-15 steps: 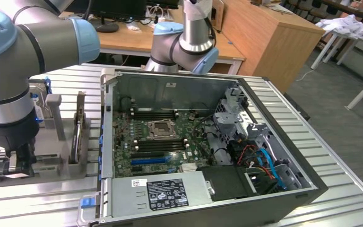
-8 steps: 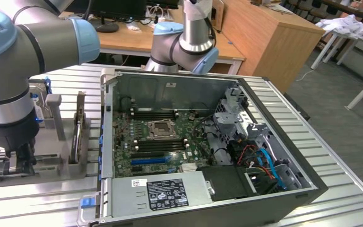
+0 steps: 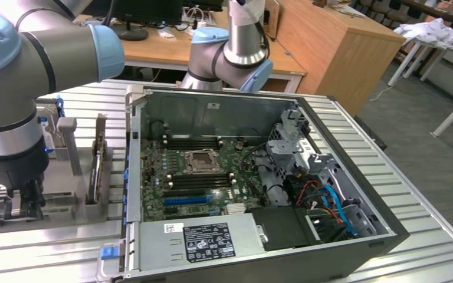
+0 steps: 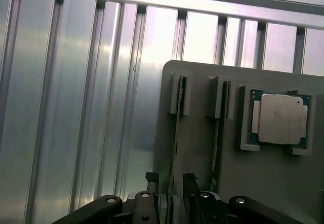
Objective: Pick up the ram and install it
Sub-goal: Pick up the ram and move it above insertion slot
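The ram [image 4: 175, 133] is a thin green stick standing on edge in a slot of the grey holder plate [image 4: 200, 155]. My gripper [image 4: 171, 179] is down over the middle of it, a dark finger [image 4: 152, 182] on each face and not yet closed against the stick. A second stick [image 4: 218, 128] stands in the neighbouring slot. In the exterior view my gripper [image 3: 22, 203] reaches down onto the holder plate [image 3: 65, 203] at that view's left, with a stick [image 3: 98, 162] upright beside it. The motherboard's memory slots [image 3: 193, 143] lie inside the open computer case [image 3: 353, 177].
A square silver CPU chip [image 4: 280, 118] sits in its pocket on the holder plate. The ribbed metal table [image 4: 76, 107] carries both plate and case. A second robot arm [image 3: 235, 47] stands behind the case. Cables and a drive cage [image 3: 321, 194] fill the case's right side.
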`<state>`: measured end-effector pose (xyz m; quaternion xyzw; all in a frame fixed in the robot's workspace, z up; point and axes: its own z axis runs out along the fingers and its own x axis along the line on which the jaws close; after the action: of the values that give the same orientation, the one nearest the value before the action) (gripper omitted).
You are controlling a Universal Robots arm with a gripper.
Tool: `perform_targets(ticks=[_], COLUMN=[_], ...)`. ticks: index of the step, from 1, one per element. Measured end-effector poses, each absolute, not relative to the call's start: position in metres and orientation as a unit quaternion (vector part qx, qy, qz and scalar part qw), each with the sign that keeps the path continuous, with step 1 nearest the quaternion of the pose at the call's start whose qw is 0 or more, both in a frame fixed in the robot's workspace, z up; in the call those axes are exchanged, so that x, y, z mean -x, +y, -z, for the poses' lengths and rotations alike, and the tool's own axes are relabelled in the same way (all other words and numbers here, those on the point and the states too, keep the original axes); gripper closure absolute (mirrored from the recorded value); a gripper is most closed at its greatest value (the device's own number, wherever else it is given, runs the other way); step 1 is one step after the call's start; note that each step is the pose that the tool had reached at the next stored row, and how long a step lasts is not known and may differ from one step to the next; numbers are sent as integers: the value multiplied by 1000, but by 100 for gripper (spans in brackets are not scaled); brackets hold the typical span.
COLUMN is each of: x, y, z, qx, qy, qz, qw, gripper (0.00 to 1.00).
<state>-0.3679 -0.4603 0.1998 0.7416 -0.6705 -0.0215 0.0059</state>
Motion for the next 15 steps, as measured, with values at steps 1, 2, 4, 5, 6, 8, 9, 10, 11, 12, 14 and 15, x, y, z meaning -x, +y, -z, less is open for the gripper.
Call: perform_targets(ticks=[1, 2, 4, 5, 6, 8, 9, 10, 11, 12, 14, 15], x=[368, 368, 368, 368, 368, 368, 368, 368, 368, 368, 368, 368], y=[-460, -460, -460, -460, -460, -460, -460, -460, -460, -460, -460, -460], z=[-199, -199, -199, -199, -199, -199, -199, -199, -199, -199, -199, -199], qx=[-742, -742, -742, -742, -742, -742, -742, -742, -742, -742, -742, -742], qy=[-671, -671, -671, -671, -671, -671, -671, -670, -671, -670, -671, -671], qz=[21, 22, 22, 22, 22, 21, 21, 21, 21, 21, 21, 21], qw=[6, 6, 6, 6, 6, 6, 6, 6, 6, 6, 6, 6], gripper=[67, 67, 67, 67, 67, 67, 67, 69, 75, 75, 75, 75])
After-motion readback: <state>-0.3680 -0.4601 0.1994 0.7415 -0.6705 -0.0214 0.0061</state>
